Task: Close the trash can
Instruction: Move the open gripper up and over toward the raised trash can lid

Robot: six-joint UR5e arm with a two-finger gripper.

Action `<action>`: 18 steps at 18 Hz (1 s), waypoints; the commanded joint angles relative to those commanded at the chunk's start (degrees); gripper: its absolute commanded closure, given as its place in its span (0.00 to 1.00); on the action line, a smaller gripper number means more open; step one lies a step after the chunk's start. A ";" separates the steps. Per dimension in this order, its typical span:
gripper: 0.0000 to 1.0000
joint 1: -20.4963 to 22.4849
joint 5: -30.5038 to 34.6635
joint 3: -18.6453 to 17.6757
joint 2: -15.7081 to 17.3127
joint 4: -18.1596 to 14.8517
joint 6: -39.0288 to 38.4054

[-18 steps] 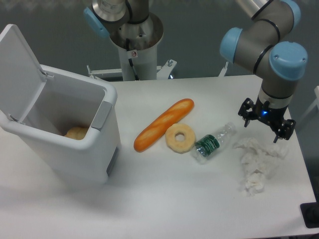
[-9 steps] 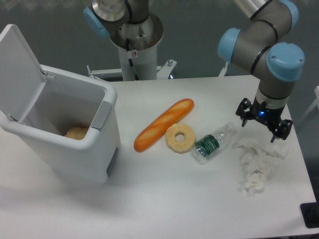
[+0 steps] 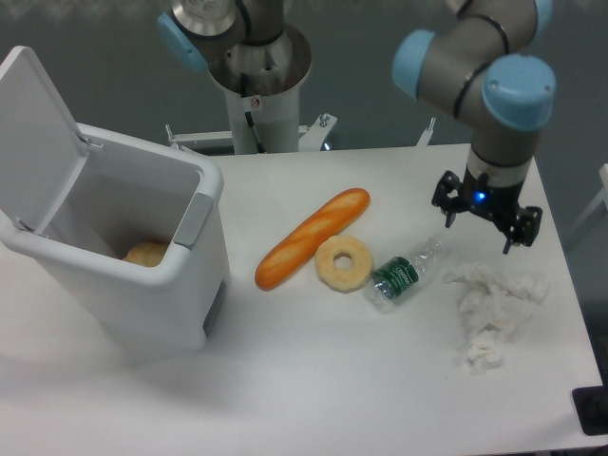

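The white trash can (image 3: 152,285) stands at the table's left, its lid (image 3: 33,123) swung up and back, the grey latch (image 3: 193,218) at its right rim. A round bun-like item (image 3: 145,254) lies inside. My gripper (image 3: 478,236) hangs far to the right, above the table between the bottle and the crumpled tissue, open with nothing between its fingers.
A baguette (image 3: 312,237) and a ring-shaped pastry (image 3: 343,263) lie mid-table. A crushed plastic bottle (image 3: 406,273) lies beside them, and crumpled white tissue (image 3: 489,309) at the right. My own arm's base (image 3: 256,66) stands behind the table.
My gripper has moved left and slightly up, away from the tissue. The trash can and lid are unchanged.
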 joint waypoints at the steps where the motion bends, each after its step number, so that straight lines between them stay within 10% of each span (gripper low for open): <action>1: 0.00 -0.53 0.18 0.00 0.53 -0.35 -1.50; 18: 0.00 -13.44 -10.36 -4.13 17.85 -4.21 -29.10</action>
